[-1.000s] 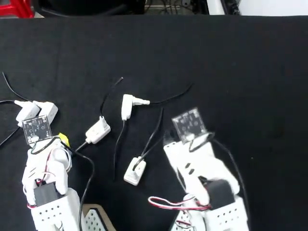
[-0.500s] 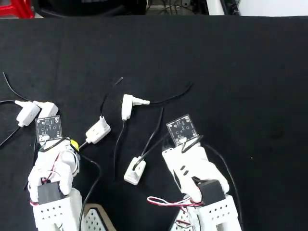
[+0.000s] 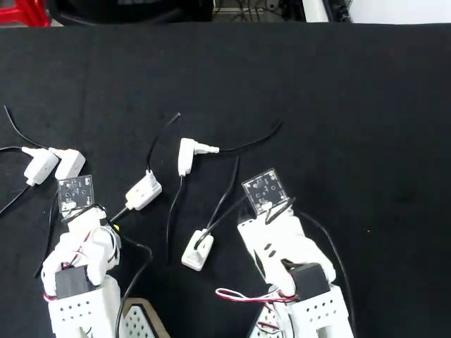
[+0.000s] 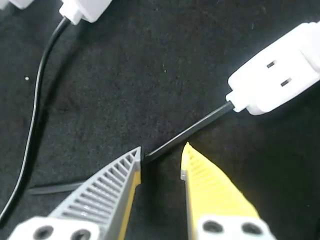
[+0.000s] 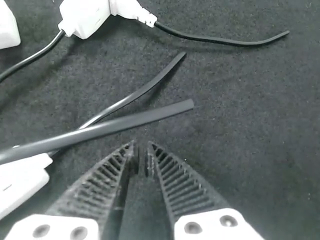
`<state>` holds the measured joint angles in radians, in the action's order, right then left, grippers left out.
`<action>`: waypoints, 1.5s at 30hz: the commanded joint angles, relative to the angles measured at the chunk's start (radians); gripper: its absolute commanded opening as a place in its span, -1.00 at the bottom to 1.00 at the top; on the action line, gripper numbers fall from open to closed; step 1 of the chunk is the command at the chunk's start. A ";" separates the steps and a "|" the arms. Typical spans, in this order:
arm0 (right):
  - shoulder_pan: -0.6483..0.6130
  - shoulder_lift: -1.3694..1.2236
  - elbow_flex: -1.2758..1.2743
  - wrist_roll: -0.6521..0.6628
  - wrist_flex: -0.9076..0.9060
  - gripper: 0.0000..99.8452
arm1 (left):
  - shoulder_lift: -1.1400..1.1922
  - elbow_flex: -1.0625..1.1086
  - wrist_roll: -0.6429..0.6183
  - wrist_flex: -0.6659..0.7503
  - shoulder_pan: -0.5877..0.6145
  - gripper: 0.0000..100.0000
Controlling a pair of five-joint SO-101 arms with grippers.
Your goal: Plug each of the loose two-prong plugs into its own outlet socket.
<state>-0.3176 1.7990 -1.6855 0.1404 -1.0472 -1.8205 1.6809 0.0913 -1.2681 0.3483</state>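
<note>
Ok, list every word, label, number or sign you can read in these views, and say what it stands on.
No text can be read in any view.
Left arm's circuit board: tiny pale marks, too small to read.
Right arm's circuit board: the same, too small to read.
Outlet socket: two slots, no print visible.

Left claw (image 4: 161, 148) parted over black cord (image 4: 192, 132); white socket (image 4: 277, 70) just beyond.

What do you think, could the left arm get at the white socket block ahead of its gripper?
Probably yes: the left gripper is open over the cord, and only bare black cloth separates it from the socket block.
</note>
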 commanded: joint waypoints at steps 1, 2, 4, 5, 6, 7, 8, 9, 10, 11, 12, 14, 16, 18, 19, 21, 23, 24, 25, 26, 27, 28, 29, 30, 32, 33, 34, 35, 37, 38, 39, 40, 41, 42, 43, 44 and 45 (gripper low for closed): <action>0.021 0.053 -0.001 0.005 -0.005 -0.95 | 0.002 0.019 0.005 -0.005 -0.007 -0.72; 0.021 0.053 -0.001 0.005 -0.005 -0.95 | 0.002 0.019 0.005 -0.005 -0.007 -0.72; 0.021 0.053 -0.001 0.005 -0.005 -0.95 | 0.002 0.019 0.005 -0.005 -0.007 -0.72; 0.021 0.053 -0.001 0.005 -0.005 -0.95 | 0.002 0.019 0.005 -0.005 -0.007 -0.72; 0.021 0.053 -0.001 0.005 -0.005 -0.95 | 0.002 0.019 0.005 -0.005 -0.007 -0.72; 0.020 0.054 -0.001 0.005 -0.005 -0.95 | 0.002 0.019 0.005 -0.005 -0.007 -0.72; 0.020 0.054 -0.001 0.005 -0.005 -0.95 | 0.002 0.019 0.005 -0.005 -0.007 -0.72; 0.020 0.056 -0.001 0.005 -0.005 -0.95 | 0.002 0.019 0.005 -0.005 -0.007 -0.72; 0.020 0.058 -0.001 0.005 -0.005 -0.95 | 0.002 0.019 0.005 -0.005 -0.007 -0.72; 0.020 0.058 -0.001 0.005 -0.005 -0.95 | 0.002 0.019 0.005 -0.005 -0.007 -0.72; 0.020 0.058 -0.001 0.005 -0.005 -0.95 | 0.002 0.019 0.005 -0.005 -0.007 -0.72; 0.020 0.054 -0.001 0.005 -0.005 -0.95 | 0.002 0.019 0.005 -0.005 -0.007 -0.72; 0.020 0.054 -0.001 0.005 -0.005 -0.95 | 0.002 0.019 0.005 -0.005 -0.007 -0.72; 0.020 0.054 -0.001 0.005 -0.005 -0.95 | 0.002 0.019 0.005 -0.005 -0.007 -0.72; 0.020 0.054 -0.001 0.005 -0.005 -0.95 | 0.002 0.019 0.005 -0.005 -0.007 -0.72; 0.020 0.054 -0.001 0.005 -0.005 -0.95 | 0.002 0.019 0.005 -0.005 -0.007 -0.72; 0.020 0.054 -0.001 0.005 -0.005 -0.95 | 0.002 0.019 0.005 -0.005 -0.007 -0.72; 0.020 0.054 -0.001 0.005 -0.005 -0.95 | 0.002 0.019 0.005 -0.003 -0.007 -0.72; 0.020 0.054 -0.001 0.005 -0.005 -0.95 | 0.002 0.019 0.005 -0.003 -0.007 -0.72; 0.020 0.054 -0.001 0.005 -0.005 -0.95 | 0.002 0.019 0.005 -0.003 -0.007 -0.72; 0.020 0.054 -0.001 0.005 -0.005 -0.95 | 0.002 0.019 0.005 -0.003 -0.007 -0.72; 0.020 0.054 -0.001 0.005 -0.005 -0.95 | 0.002 0.019 0.005 -0.003 -0.007 -0.72; 0.020 0.054 -0.001 0.005 -0.005 -0.95 | 0.002 0.019 0.005 -0.003 -0.007 -0.72; 0.020 0.054 -0.001 0.005 -0.005 -0.95 | 0.002 0.019 0.005 -0.003 -0.007 -0.72; 0.020 0.054 -0.001 0.005 -0.005 -0.95 | 0.002 0.019 0.005 -0.003 -0.007 -0.72; 0.020 0.054 -0.001 0.005 -0.005 -0.95 | 0.002 0.019 0.005 -0.003 -0.007 -0.72; 0.020 0.054 -0.001 0.005 -0.005 -0.95 | 0.002 0.019 0.005 -0.003 -0.007 -0.72; 0.020 0.054 -0.001 0.005 -0.005 -0.95 | 0.002 0.019 0.005 -0.003 -0.007 -0.72; 0.020 0.053 -0.001 0.005 -0.005 -0.95 | 0.002 0.019 0.005 -0.003 -0.007 -0.72; 0.020 0.053 -0.001 0.005 -0.005 -0.95 | 0.002 0.019 0.005 -0.003 -0.007 -0.72; 0.020 0.053 -0.001 0.005 -0.005 -0.95 | 0.002 0.019 0.005 -0.003 -0.007 -0.72; 0.020 0.053 -0.001 0.005 -0.005 -0.95 | 0.002 0.019 0.005 -0.003 -0.007 -0.72; 0.020 0.053 -0.001 0.005 -0.005 -0.95 | 0.002 0.019 0.005 -0.003 -0.007 -0.72; 0.020 0.053 -0.001 0.005 -0.005 -0.95 | 0.002 0.019 0.005 -0.003 -0.007 -0.72; 0.020 0.053 -0.001 0.005 -0.005 -0.95 | 0.002 0.019 0.005 -0.003 -0.007 -0.72; 0.020 0.053 -0.001 0.005 -0.005 -0.95 | 0.002 0.019 0.005 -0.003 -0.007 -0.72; 0.020 0.053 -0.001 0.005 -0.005 -0.95 | 0.002 0.019 0.005 -0.003 -0.007 -0.72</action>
<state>-0.3176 1.7990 -1.6855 0.1404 -1.0472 -1.8205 1.6809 0.0913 -1.2681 0.3483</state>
